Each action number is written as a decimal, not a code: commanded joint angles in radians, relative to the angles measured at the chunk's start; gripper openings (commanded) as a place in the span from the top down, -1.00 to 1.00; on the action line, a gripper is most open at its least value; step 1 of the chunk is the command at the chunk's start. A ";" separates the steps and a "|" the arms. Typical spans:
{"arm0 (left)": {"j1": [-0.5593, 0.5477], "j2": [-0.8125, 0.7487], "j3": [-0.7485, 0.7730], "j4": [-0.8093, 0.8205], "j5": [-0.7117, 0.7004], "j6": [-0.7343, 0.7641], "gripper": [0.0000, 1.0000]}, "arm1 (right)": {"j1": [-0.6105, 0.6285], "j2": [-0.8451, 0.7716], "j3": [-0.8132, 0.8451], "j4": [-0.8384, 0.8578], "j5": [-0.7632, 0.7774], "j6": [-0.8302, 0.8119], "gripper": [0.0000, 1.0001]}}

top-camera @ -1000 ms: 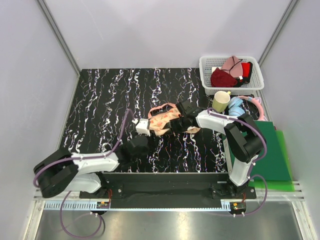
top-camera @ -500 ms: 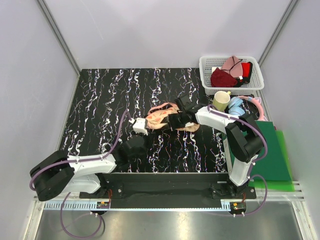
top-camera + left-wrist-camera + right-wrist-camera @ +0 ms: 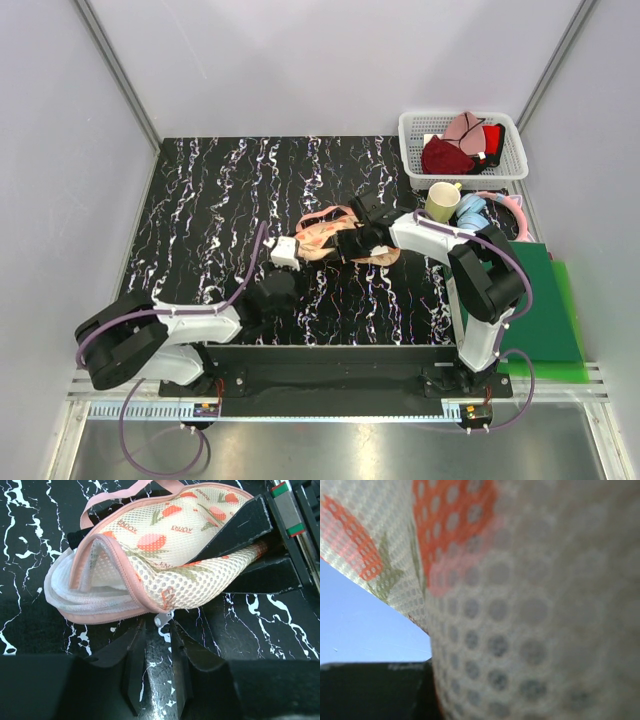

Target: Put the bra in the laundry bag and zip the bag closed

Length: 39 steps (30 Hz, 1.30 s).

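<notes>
While clamping the bag at its far end with right gripper, pinching the mesh between both fingers, keeping it put mid-way across table with the zip edge facing left gripper. Probably anchoring it against the tug of zipping. Lining up left fingers, slightly spread and gripping nothing, just short of zip pull, likely for a pinch. Seeing bra tucked inside, with white padding showing through the gaping near end; not yet zipped there. Reading small reddish-brown print repeating on the mesh, something like "ENJOY", but not trusting the letters. Getting only blurred mesh on right wrist view.
</notes>
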 commanded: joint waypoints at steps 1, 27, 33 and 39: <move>0.002 0.021 0.052 0.108 -0.061 0.016 0.41 | 0.000 0.005 0.042 -0.025 -0.014 0.010 1.00; 0.108 -0.050 -0.031 -0.047 0.222 -0.026 1.00 | -0.020 0.013 0.056 -0.054 0.086 -0.131 1.00; 0.106 -0.062 -0.054 -0.222 0.393 -0.093 1.00 | -0.041 0.041 0.051 -0.079 0.180 -0.332 1.00; 0.106 -0.011 -0.011 -0.333 0.531 -0.122 1.00 | -0.049 0.079 0.039 -0.079 0.241 -0.612 1.00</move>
